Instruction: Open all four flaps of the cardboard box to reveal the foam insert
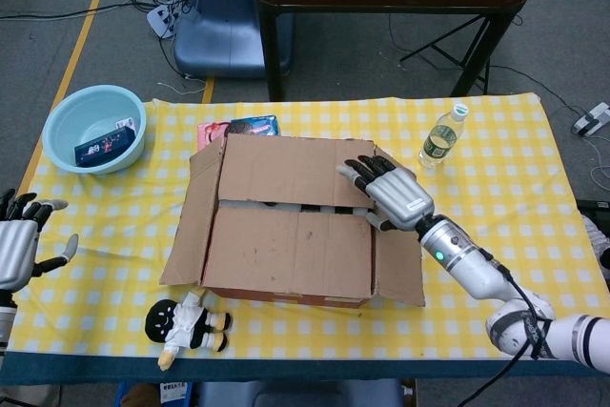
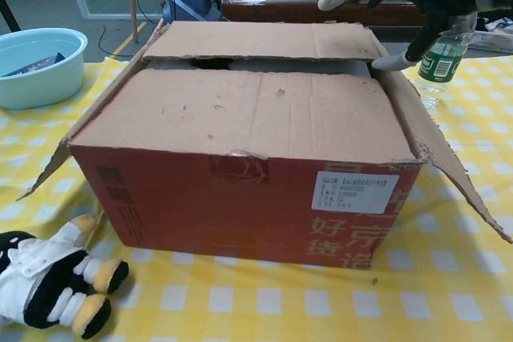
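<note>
Brown cardboard box (image 1: 291, 226) sits mid-table on the yellow checked cloth (image 1: 496, 169), its two long top flaps lying flat with a dark slit between them, its left and right side flaps splayed outward. The right hand (image 1: 389, 193) hovers over the far flap's right end, fingers spread, grasping nothing. The left hand (image 1: 19, 240) hangs at the table's left edge, fingers apart and empty. A water bottle (image 1: 440, 138) stands far right, a blue basin (image 1: 93, 128) far left, a plush doll (image 1: 186, 323) near left.
</note>
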`<state>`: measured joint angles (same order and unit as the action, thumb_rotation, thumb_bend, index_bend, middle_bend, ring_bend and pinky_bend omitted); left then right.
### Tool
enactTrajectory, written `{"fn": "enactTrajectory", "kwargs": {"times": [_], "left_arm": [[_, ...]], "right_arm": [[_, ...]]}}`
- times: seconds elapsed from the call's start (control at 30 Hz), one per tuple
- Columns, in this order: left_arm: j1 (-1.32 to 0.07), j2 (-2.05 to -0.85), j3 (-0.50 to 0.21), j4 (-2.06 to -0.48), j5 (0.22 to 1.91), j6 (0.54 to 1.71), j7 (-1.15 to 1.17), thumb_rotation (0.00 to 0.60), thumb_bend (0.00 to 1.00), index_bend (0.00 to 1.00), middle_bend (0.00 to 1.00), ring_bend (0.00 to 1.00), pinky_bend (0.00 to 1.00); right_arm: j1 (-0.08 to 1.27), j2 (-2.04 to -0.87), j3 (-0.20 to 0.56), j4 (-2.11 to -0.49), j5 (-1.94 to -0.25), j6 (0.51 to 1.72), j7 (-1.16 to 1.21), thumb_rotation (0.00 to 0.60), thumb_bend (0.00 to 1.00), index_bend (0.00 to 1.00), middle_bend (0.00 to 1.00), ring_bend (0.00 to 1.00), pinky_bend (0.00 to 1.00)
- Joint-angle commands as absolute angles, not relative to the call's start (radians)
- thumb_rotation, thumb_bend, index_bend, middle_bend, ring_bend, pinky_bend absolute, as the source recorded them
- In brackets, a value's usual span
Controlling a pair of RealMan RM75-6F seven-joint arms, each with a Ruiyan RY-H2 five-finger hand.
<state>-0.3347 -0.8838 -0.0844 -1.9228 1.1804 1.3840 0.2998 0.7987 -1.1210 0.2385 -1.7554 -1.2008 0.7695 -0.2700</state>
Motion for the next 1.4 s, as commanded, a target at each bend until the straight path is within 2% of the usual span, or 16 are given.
{"fn": "enactTrajectory", "kwargs": {"times": [0.03, 0.77, 1.23, 1.4], "left_arm": [[-0.332, -0.884, -0.088, -1.923, 1.183, 1.383, 0.297, 0.352, 0.40, 0.31, 0.28, 0.13, 0.00], [-0.309, -0.890, -0.110, -1.914, 1.210, 1.373, 0.284, 0.354, 0.40, 0.32, 0.27, 0.13, 0.00], [-0.286, -0.887, -0.119, -1.906, 1.230, 1.387, 0.256, 0.355, 0.40, 0.32, 0.27, 0.12, 0.00], [-0.280, -0.885, -0.120, -1.908, 1.239, 1.389, 0.251, 0.353, 0.40, 0.32, 0.27, 0.12, 0.00]], "right_arm": [[0.816, -1.140, 0.237, -1.746, -1.179, 0.773, -0.289, 0.600, 0.29, 0.02, 0.03, 0.00, 0.07], [0.896, -1.242, 0.227, -1.630, -1.089, 0.795, -0.325, 0.600, 0.28, 0.02, 0.03, 0.00, 0.07], [0.899, -1.258, 0.307, -1.538, -1.110, 0.921, -0.253, 0.600, 0.31, 0.02, 0.03, 0.00, 0.07], [0.922, -1.290, 0.343, -1.456, -1.128, 0.954, -0.227, 0.600, 0.32, 0.02, 0.03, 0.00, 0.07]]}}
